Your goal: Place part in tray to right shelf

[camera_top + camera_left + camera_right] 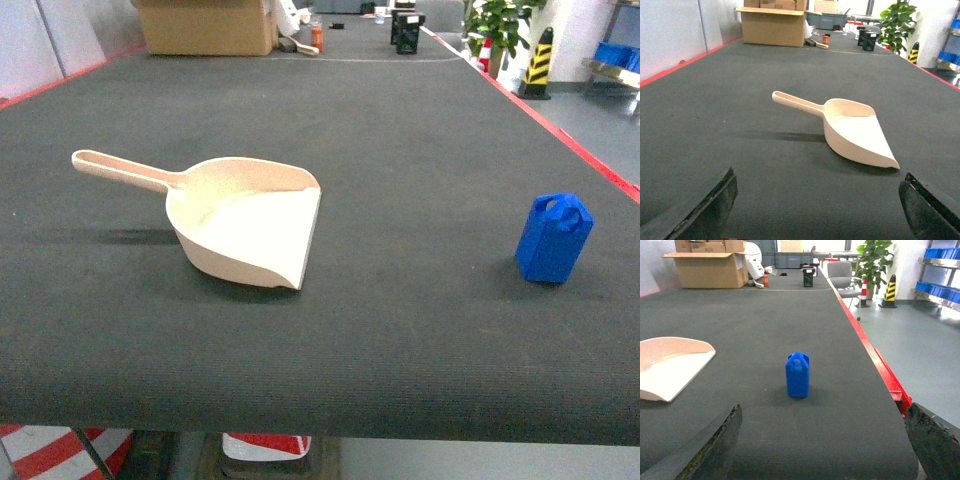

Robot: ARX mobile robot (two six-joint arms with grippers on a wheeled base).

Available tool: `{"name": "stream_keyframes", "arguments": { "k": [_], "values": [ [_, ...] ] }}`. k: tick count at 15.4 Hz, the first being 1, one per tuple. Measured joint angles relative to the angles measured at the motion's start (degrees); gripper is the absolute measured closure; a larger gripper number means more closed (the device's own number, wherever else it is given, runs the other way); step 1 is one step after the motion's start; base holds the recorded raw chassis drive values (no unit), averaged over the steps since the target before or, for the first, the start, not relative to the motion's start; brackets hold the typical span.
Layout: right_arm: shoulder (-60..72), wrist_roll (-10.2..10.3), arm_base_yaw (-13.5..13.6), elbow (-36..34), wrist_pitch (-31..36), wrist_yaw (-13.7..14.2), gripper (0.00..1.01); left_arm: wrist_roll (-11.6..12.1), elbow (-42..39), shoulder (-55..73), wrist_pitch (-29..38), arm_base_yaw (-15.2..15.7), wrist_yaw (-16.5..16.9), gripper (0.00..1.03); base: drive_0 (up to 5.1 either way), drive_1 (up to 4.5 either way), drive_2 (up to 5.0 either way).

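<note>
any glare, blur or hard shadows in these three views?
Head: sharp; tray whitish and a bit washed out inside, soft shadow left of it; part saturated. Left wrist: tray crisp, open left claw tips dark and soft-edged. Right wrist: part sharp, faint shadow; right claw tips blurred.

Tray (pixel 850 131) lies ahead of spread left fingers (pixel 710 210)
</note>
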Motion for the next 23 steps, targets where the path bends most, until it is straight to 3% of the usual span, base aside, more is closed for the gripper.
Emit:
{"name": "stream_keyframes", "arguments": {
  "k": [23],
  "values": [
    [0.0,0.0,0.0,0.0,0.0,0.0,0.03,0.0,0.0,0.0,0.0,0.0,0.0,0.05,0.0,0.00,0.0]
  ]
}}
